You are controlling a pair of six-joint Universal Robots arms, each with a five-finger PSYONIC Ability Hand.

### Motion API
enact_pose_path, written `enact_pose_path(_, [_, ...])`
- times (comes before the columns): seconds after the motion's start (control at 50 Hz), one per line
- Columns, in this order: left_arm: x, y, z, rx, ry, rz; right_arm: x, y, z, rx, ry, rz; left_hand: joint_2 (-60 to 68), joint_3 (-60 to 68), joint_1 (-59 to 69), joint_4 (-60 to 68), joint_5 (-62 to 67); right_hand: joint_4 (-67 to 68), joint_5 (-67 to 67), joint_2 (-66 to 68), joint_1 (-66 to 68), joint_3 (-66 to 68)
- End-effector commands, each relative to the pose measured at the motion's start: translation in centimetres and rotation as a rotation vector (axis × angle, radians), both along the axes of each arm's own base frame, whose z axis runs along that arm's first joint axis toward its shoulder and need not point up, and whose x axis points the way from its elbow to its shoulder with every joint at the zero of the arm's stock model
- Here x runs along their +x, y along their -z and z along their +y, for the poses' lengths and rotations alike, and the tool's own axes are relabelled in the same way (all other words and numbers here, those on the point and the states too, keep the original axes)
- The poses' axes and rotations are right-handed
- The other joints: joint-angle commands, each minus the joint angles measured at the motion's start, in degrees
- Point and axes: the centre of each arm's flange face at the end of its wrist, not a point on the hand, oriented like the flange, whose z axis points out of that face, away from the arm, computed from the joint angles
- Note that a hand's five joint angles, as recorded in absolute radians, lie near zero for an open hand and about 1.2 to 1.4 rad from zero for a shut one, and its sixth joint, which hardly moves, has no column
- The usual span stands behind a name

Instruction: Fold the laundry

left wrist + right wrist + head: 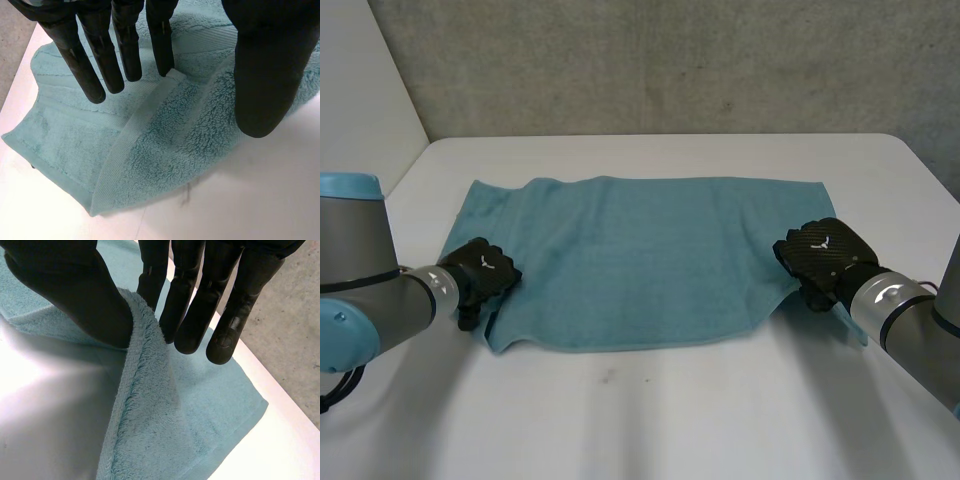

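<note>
A teal towel [640, 260] lies spread flat across the white table [670, 410]. My left hand [480, 270] is at its near left corner. In the left wrist view that corner is turned up into a fold [165, 150] between the straight fingers [95, 65] and the thumb, which stand well apart; one fingertip touches the fold's hem. My right hand [823, 252] is at the towel's near right corner. There the thumb [75, 290] and fingers pinch a raised edge of the towel [150, 430], and the cloth hangs down from the grip.
A grey wall [670, 60] stands behind the table. The table's left and right edges run close to the towel's ends, with grey floor [290, 370] beyond the right edge. Bare table lies in front of the towel.
</note>
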Motion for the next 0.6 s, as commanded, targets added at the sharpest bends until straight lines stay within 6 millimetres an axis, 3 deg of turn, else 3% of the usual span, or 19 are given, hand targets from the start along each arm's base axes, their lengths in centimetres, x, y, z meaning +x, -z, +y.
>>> enact_pose_path(0.02, [0.0, 0.0, -0.1, -0.004, 0.002, -0.008, 0.0, 0.0, 0.0, -0.001, 0.001, 0.0, 0.9, 0.7, 0.7, 0.9, 1.3, 12.0, 13.4, 12.7, 24.4, 12.3])
enact_pose_path(0.12, [0.1, 0.0, 0.0, -0.003, -0.003, -0.006, 0.0, -0.1, -0.1, -0.002, 0.003, -0.001, 12.7, 12.5, 12.5, 12.7, 13.1, 12.0, 13.4, 12.7, 24.4, 12.3])
enact_pose_path(0.26, [0.3, 0.0, 0.1, -0.001, -0.013, -0.016, -0.1, -0.2, -0.2, -0.006, 0.007, -0.003, 51.7, 51.5, 51.6, 51.8, 52.2, 12.0, 13.4, 12.7, 24.4, 12.3])
enact_pose_path(0.4, [1.9, -1.1, 0.0, -0.026, -0.107, -0.046, -0.1, -0.4, -0.3, 0.002, 0.018, -0.008, 51.8, 51.6, 51.6, 51.9, 52.3, 12.0, 13.4, 12.7, 24.4, 12.3])
enact_pose_path(0.46, [2.9, -2.6, 0.4, -0.058, -0.149, -0.053, -0.2, -0.4, 0.1, 0.032, 0.014, 0.008, 51.8, 51.6, 51.6, 51.9, 52.3, 12.0, 13.4, 12.7, 24.4, 12.3])
enact_pose_path(0.56, [3.7, -3.9, 2.3, -0.066, -0.173, -0.055, -0.9, -1.4, 1.0, 0.155, 0.028, 0.039, 51.8, 51.6, 51.6, 51.9, 52.3, 12.0, 13.4, 12.7, 24.4, 12.3])
enact_pose_path(0.6, [4.5, -5.9, 4.0, -0.111, -0.197, -0.043, -2.2, -3.4, 1.5, 0.225, 0.055, 0.046, 51.8, 51.6, 51.6, 51.9, 52.3, 12.0, 13.4, 12.7, 24.4, 12.3])
